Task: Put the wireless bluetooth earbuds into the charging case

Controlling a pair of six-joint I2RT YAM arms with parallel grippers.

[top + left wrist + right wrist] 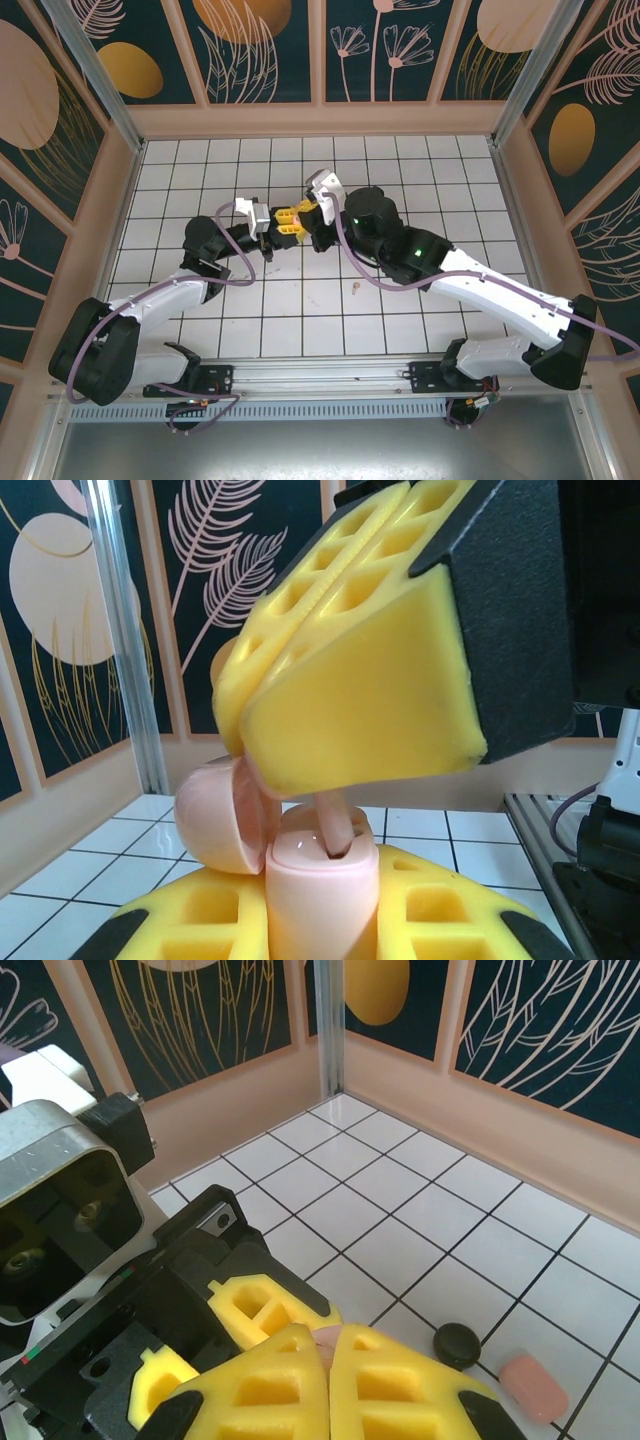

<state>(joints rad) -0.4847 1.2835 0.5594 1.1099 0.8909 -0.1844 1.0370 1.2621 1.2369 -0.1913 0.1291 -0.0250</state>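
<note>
A pale peach charging case [320, 890] stands upright with its lid [213, 817] swung open to the left. My left gripper [320, 915] is shut on it, with yellow pads [455, 905] on both sides. From above, my right gripper [350, 680] is shut on a pale peach earbud [338, 830], whose stem reaches into a slot in the case top. In the right wrist view, a sliver of that earbud [330, 1337] shows between the closed pads of the right gripper [330, 1360]. From above, both grippers meet mid-table, left gripper [268, 228] and right gripper [300, 214].
A small black round object [457, 1343] and a pink rounded object [533, 1387] lie on the white tiles right of the grippers. A tiny peach item [357, 290] lies on a tile under the right arm. Leaf-and-flower patterned walls [320, 118] enclose the tiled floor.
</note>
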